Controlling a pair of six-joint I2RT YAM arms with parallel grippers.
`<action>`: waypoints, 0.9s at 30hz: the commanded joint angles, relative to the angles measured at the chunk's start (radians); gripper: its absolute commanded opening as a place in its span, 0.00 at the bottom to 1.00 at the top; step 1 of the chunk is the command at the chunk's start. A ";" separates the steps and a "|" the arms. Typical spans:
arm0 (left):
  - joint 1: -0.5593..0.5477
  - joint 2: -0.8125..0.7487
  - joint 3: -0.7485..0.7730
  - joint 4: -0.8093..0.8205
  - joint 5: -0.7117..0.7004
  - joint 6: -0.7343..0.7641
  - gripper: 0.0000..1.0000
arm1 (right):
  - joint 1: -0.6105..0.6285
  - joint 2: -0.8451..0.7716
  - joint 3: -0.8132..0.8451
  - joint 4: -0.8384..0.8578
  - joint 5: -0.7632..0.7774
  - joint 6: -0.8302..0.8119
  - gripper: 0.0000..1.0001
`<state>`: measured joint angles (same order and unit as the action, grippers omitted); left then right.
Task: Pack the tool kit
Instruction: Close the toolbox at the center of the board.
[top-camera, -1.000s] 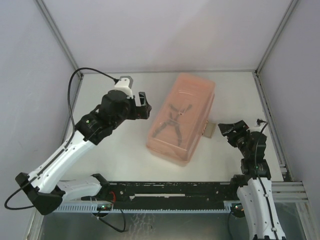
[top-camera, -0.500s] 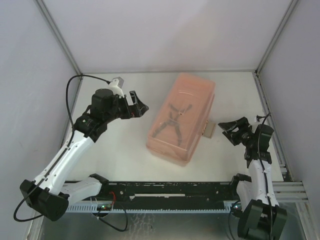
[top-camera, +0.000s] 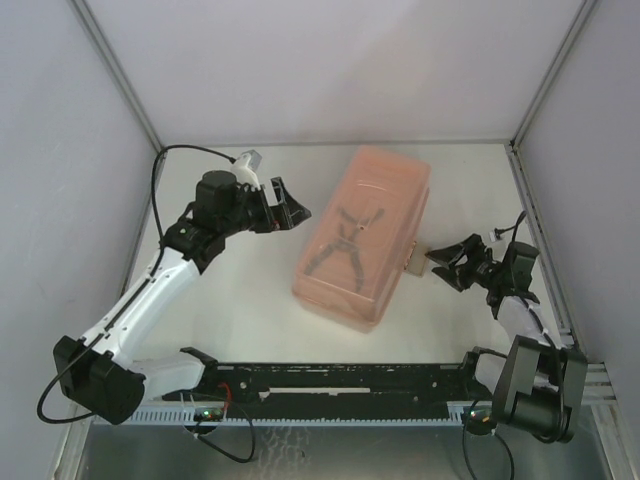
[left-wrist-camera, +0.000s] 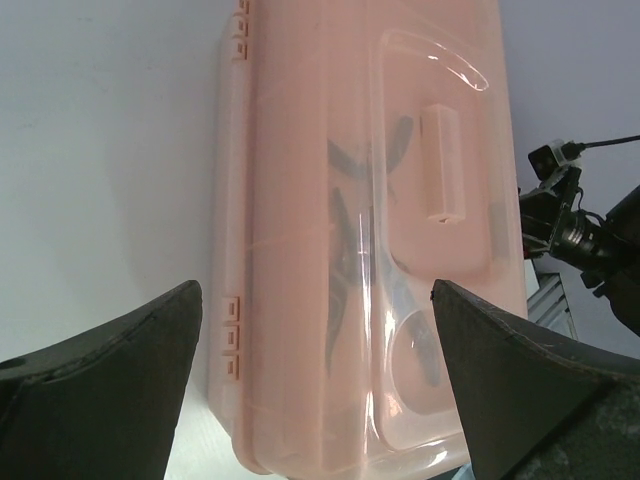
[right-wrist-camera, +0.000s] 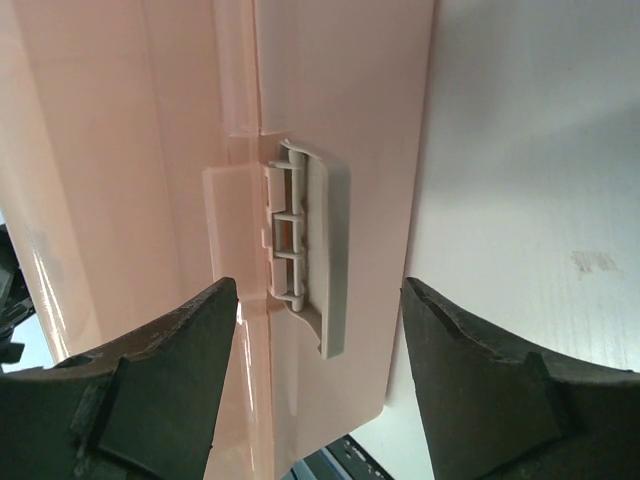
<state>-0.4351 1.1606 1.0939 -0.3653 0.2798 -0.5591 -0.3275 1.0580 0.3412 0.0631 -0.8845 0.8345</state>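
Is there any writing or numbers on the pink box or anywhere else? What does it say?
No words, numbers or signs can be read in any view.
The salmon-pink see-through plastic toolbox: plain lid and sides, no label.
The grey plastic latch on its side: only moulded ribs, no letters.
The white table: one faint grey smudge in the right wrist view, not writing.

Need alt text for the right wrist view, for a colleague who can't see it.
A grey plastic latch on the side of the salmon-pink translucent plastic toolbox sits framed between the two black fingers of the open right gripper, with a gap visible on each side. The toolbox fills the left and centre; white table shows on the right.
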 joint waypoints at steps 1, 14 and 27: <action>0.009 0.018 -0.019 0.053 0.041 -0.016 1.00 | 0.003 0.064 0.004 0.201 -0.102 0.023 0.66; 0.009 0.070 -0.024 0.083 0.113 -0.029 1.00 | 0.076 0.182 0.022 0.385 -0.123 0.122 0.65; 0.008 0.121 -0.031 0.095 0.176 -0.036 1.00 | 0.116 0.128 0.022 0.385 -0.105 0.152 0.65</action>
<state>-0.4332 1.2797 1.0916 -0.3145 0.4118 -0.5777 -0.2207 1.2240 0.3412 0.3943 -0.9859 0.9688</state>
